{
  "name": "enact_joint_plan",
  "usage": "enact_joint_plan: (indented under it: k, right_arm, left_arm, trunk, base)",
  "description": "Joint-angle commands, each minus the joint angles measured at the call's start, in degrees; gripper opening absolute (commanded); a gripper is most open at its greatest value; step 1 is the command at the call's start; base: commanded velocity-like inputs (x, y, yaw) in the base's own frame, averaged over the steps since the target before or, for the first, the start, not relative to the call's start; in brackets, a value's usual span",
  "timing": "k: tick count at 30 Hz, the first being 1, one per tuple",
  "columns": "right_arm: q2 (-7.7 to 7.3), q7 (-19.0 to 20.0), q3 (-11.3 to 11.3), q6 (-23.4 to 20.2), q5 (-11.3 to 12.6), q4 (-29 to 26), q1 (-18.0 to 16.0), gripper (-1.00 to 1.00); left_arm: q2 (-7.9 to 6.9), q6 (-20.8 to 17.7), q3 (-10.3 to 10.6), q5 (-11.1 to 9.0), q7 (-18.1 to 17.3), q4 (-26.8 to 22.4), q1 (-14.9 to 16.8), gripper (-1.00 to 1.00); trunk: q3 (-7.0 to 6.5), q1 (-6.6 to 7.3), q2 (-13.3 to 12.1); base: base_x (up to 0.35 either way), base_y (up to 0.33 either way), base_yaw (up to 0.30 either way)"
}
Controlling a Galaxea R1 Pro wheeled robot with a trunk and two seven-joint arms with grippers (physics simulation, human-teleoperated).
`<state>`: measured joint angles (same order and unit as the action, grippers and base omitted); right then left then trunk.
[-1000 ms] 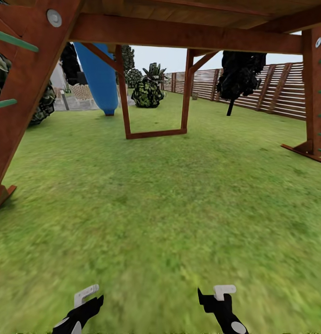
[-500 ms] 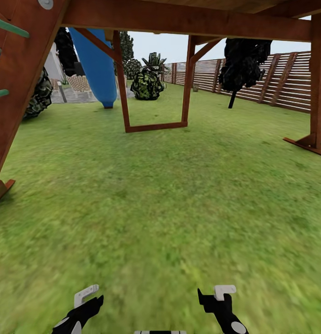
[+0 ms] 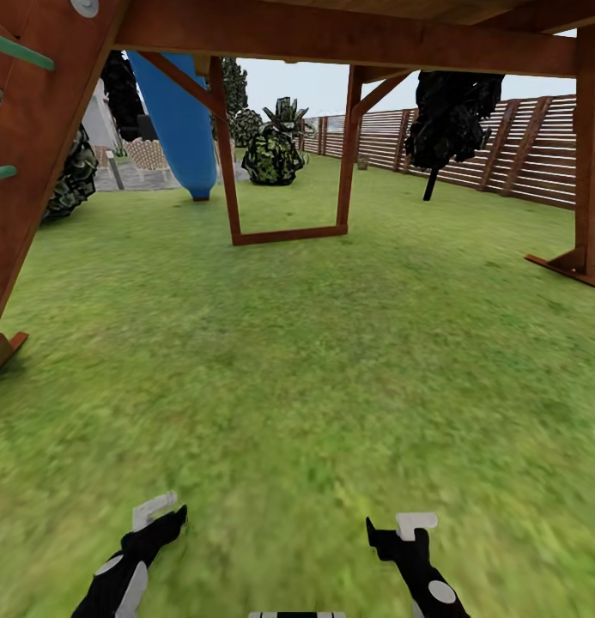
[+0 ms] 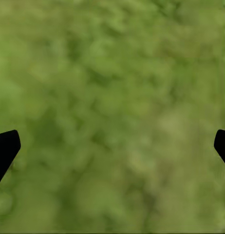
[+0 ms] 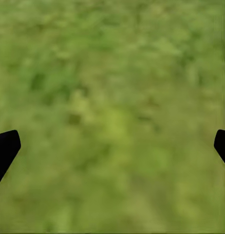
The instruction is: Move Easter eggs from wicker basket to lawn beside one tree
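Note:
The lawn (image 3: 331, 343) stretches ahead of me under a wooden play frame. The Easter eggs and a pale-trunked tree are out of view. A tiny tan object (image 3: 361, 161) stands far off near the fence, too small to say whether it is the wicker basket. My left gripper (image 3: 155, 515) and right gripper (image 3: 402, 528) hang low over the grass at the near edge. In the wrist views the left gripper (image 4: 112, 146) and right gripper (image 5: 112, 146) are open, fingertips wide apart, with bare grass between them.
Red-brown posts of the play frame (image 3: 228, 146) stand ahead and at both sides, with a blue slide (image 3: 173, 112) behind. Round bushes (image 3: 270, 159), a thin black-trunked dark tree (image 3: 447, 112) and the slatted fence (image 3: 512, 150) lie beyond.
The whole view shifted a second ago as the camera moved, then held still. In the last half second both arms rose a little in the head view, the left one more.

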<state>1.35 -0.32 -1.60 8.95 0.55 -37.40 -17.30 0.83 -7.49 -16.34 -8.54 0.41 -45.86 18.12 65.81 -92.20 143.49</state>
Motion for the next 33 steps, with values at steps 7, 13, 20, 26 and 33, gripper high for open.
enact_joint_plan:
  k: [7,13,20,26,33]
  right_arm:
    - [0.21,0.0,-0.1,0.2,0.1,-0.3,0.0,1.0]
    - [0.3,0.0,-0.1,0.2,0.2,0.1,0.0,1.0]
    - [0.23,-0.1,-0.1,0.2,0.2,0.2,0.0,1.0]
    - [0.23,-0.1,0.0,0.3,0.2,0.3,0.0,1.0]
    - [0.23,-0.1,0.0,0.3,0.2,0.3,0.0,1.0]
  left_arm:
    - [0.16,-0.2,-0.1,-0.5,0.1,-3.1,0.0,1.0]
    - [1.84,0.1,0.0,-0.4,0.1,-2.6,0.0,1.0]
    - [2.12,0.0,0.1,-0.4,0.0,-1.6,0.0,1.0]
    - [2.15,-0.1,0.1,-0.4,0.0,-1.5,0.0,1.0]
    - [2.16,-0.1,0.1,-0.4,0.0,-1.5,0.0,1.0]
  trunk:
    - [0.05,0.01,0.0]
    - [0.05,0.01,0.0]
    - [0.05,0.01,0.0]
    - [0.05,0.01,0.0]
    - [-0.15,0.01,0.0]
  base:
    - [0.0,0.0,0.0]
    - [0.0,0.0,0.0]
    - [0.114,0.0,0.0]
    - [0.321,0.0,0.0]
    - [0.331,0.0,-0.063]
